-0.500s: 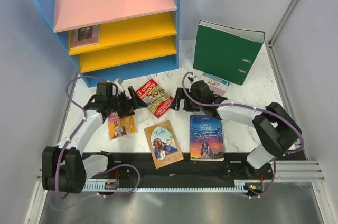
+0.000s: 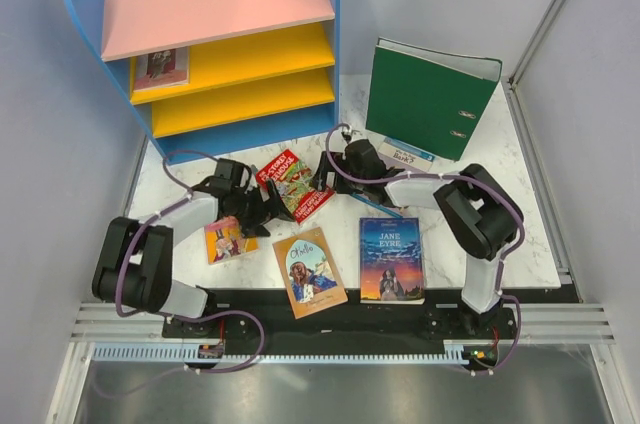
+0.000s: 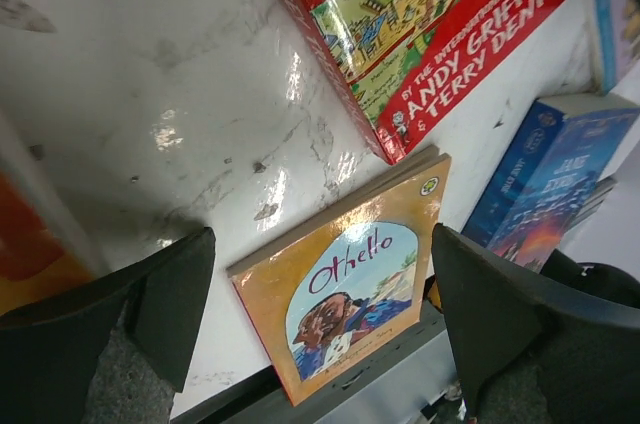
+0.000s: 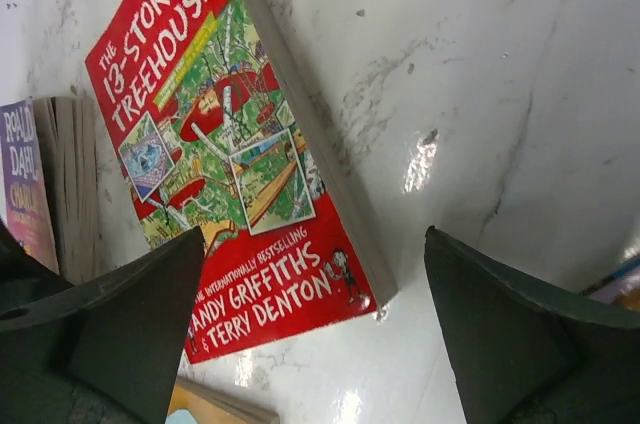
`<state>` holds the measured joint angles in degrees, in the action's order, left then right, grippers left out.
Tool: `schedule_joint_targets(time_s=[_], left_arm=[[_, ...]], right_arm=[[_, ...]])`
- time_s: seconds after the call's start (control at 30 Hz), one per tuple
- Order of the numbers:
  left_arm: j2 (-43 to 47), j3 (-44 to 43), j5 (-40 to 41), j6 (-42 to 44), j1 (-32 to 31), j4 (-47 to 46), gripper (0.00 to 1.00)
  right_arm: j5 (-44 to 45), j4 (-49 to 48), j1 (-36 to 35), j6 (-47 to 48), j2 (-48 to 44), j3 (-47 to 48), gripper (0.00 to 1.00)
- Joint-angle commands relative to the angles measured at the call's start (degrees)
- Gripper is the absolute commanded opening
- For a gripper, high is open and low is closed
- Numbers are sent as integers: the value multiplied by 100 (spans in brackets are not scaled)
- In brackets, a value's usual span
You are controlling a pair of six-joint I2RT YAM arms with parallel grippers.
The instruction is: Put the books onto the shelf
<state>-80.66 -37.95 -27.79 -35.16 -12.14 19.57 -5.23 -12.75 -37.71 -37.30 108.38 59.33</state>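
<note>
The red "13-Storey Treehouse" book [image 2: 293,182] lies flat on the table in front of the shelf [image 2: 215,9]. My left gripper [image 2: 265,206] stands open just left of it, above the table, with "Othello" [image 3: 350,294] showing between its fingers [image 3: 170,294]. My right gripper [image 2: 325,176] is open at the red book's right edge, its near corner [image 4: 340,274] between the jaws, nothing gripped. "Jane Eyre" [image 2: 390,258], "Othello" [image 2: 310,271] and the purple-yellow Roald Dahl book [image 2: 228,239] lie flat near the front. One pale book [image 2: 160,66] lies on the upper yellow board.
A big green binder [image 2: 430,96] stands upright at the back right, with a pale blue book [image 2: 410,154] lying at its foot. Grey walls close in both sides. A black rail [image 2: 330,304] runs along the table's near edge.
Both arms have swung inward toward the red book. The left gripper moved right, the right gripper moved left and farther back. The books have not shifted.
</note>
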Motion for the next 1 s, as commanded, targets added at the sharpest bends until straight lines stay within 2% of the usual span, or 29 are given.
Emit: schedule_joint_targets(time_s=[0.0,0.07,0.17,0.2,0.27,0.3,0.4,0.67,0.83,0.97], left_arm=[[-564,-502,387,-351,-490,-156,94],[-775,-660,502,-526,-570,-156,93],[-1047,-766,696,-746,-596,-156,92],[-1109,-775,757,-773,-614,-156,92],[-1118,-810,793,-800,-605,-164,91],[-1092,-819,871,-800,-614,-147,91],[-995,-810,1117,-800,-614,-42,91],[-714,-775,1496,-782,-614,169,91],[-714,-792,1549,-791,-614,214,91],[-714,-792,1557,-791,-605,222,91]], right_arm=[[-161,-605,27,-146,359,-97,98],[-644,-1026,45,-312,465,-167,98],[-1347,-1738,36,-725,588,-343,89],[-1557,-1905,36,-822,640,-404,81],[-1961,-2283,36,-1102,737,-448,76],[-2094,-2397,36,-1174,764,-501,69],[-2403,-2775,45,-1402,659,-659,62],[-2948,-3786,36,-1842,263,-1072,61],[-3308,-4532,27,-2307,473,-1099,59],[-3344,-4473,10,-2361,807,-959,56]])
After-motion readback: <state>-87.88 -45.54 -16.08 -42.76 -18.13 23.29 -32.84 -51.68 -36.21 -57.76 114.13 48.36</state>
